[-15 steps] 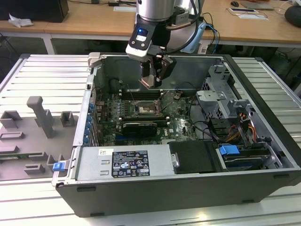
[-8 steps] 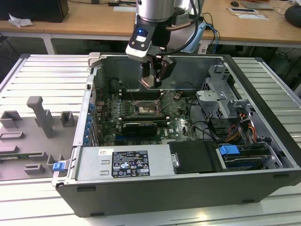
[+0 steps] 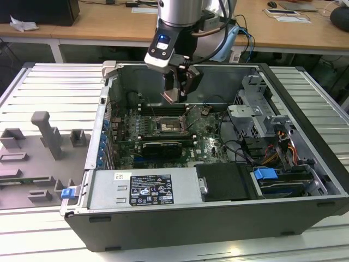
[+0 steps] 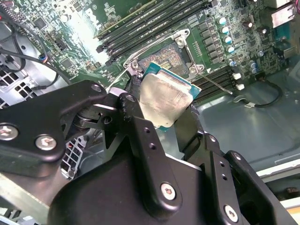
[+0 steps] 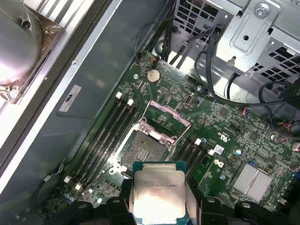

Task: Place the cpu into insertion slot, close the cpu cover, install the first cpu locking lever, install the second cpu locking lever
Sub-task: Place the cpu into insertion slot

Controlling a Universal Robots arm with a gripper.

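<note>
My jaws clamped on cpu (image 5: pixel 158 194) by two opposite edges; chip hangs clear above green board (image 5: pixel 234 136). I judge it light, stiff, thin, slick-topped; underside contacts fragile, so edge hold suits, gentle squeeze. Below me, insertion slot (image 5: pixel 143 151) open, empty, cpu not yet seated. Beyond it cpu cover (image 5: pixel 165 119), seemingly swung up on hinge.

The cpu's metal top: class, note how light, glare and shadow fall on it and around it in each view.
Second wrist view: the cpu, gripped by the claw, has a dull pale sheen; glare washes out a patch of the green board. First wrist view: the cpu's top is brightest near the claw. Exterior view: inside the computer case it is shaded.
</note>
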